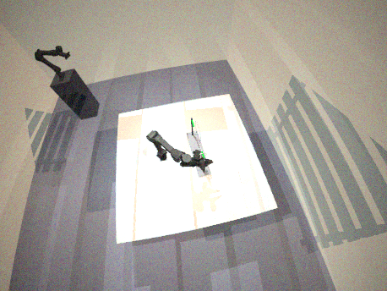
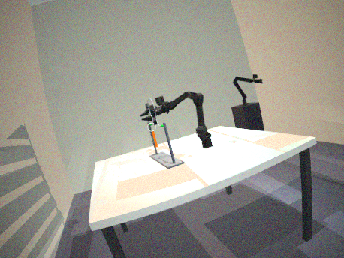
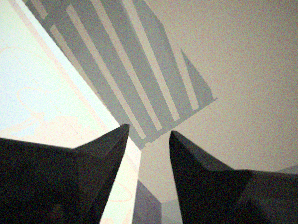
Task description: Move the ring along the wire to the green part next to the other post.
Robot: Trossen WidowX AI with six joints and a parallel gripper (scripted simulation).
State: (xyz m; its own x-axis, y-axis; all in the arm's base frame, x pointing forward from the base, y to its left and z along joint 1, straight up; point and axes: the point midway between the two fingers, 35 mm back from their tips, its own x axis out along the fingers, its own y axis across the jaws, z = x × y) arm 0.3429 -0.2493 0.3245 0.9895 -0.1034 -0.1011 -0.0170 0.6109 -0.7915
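The pale ring (image 2: 152, 131) hangs near the green wire part at the post farther from the exterior camera. Its orange handle (image 2: 155, 139) hangs down beside that post (image 2: 155, 150). The other post (image 2: 169, 144) (image 1: 193, 129) has its own green wire part (image 2: 162, 126) (image 1: 193, 123). The thin grey wire (image 2: 151, 98) arches up between, in front of the arm in that view. My gripper (image 2: 141, 117) (image 1: 209, 165) (image 3: 149, 132) is partly open and empty, above and beside the ring's post. In the top view it hides the ring and handle. I cannot tell whether the arm touches the wire.
The grey base plate (image 1: 194, 145) (image 2: 163, 159) carries both posts on the white table (image 1: 160, 203) (image 2: 225, 165). My arm reaches over the plate's ring end. A second arm (image 1: 50, 52) (image 2: 242, 90) stands on a dark pedestal (image 1: 76, 95) (image 2: 248, 117) away from the table.
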